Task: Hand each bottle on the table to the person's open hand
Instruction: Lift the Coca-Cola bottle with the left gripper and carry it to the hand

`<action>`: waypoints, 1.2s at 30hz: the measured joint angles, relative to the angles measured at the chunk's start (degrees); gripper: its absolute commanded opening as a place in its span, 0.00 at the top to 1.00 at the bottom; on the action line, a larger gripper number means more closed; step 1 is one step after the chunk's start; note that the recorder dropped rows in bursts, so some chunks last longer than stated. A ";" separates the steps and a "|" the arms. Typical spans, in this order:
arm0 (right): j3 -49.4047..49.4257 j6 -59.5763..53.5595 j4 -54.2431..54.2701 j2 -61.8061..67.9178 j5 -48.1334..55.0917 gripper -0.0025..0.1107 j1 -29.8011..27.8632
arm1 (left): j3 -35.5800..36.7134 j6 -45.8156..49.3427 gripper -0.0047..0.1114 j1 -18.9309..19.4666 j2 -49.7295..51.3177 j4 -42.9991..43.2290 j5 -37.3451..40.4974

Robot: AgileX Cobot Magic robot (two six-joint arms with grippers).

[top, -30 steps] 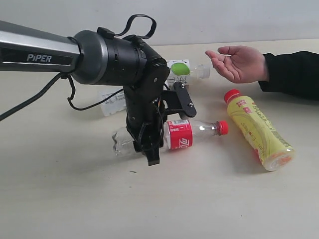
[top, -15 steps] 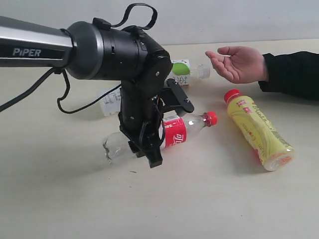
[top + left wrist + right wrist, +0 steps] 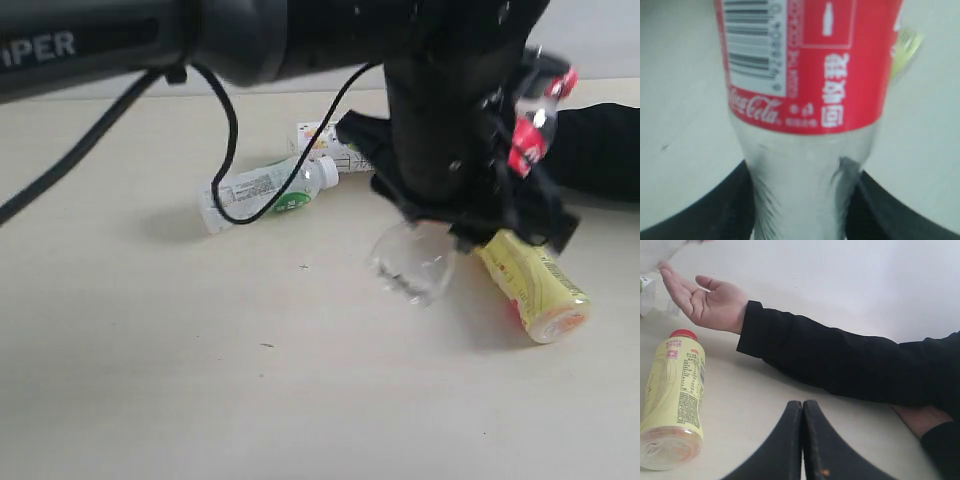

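The fingers (image 3: 725,210) of your left gripper (image 3: 804,172) clamp the Coca-Cola bottle (image 3: 810,65) from both sides on its clear body. In the exterior view, the bottle tilts above the table (image 3: 150,380), cap toward 1 o'clock. The right gripper (image 3: 802,405) is fully closed and empty.

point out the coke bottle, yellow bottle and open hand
clear plastic bottle with red label (image 3: 865,75): left wrist view, red label
yellow plastic bottle with red cap (image 3: 670,390): right wrist view, body
bare open hand (image 3: 714,302): right wrist view, palm
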 measured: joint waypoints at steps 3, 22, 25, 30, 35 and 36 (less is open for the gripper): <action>0.00 0.00 0.00 0.00 0.00 0.98 0.00 | -5.72 -3.32 0.95 1.83 0.14 -5.47 -4.28; 0.00 0.00 0.00 0.00 0.00 0.98 0.00 | -17.34 4.58 0.95 18.79 23.33 -57.98 -33.55; 0.00 0.00 0.00 0.00 0.00 0.98 0.00 | -17.34 4.68 0.91 19.39 25.64 -58.49 -35.47; 0.00 0.00 0.00 0.00 0.00 0.98 0.00 | -17.34 4.68 0.81 19.96 26.02 -58.78 -38.55; 0.00 0.00 0.00 0.00 0.00 0.98 0.00 | -17.34 4.68 0.78 20.71 26.11 -58.78 -40.36; 0.00 0.00 0.00 0.00 0.00 0.98 0.00 | -17.34 4.68 0.78 20.86 26.11 -58.78 -40.44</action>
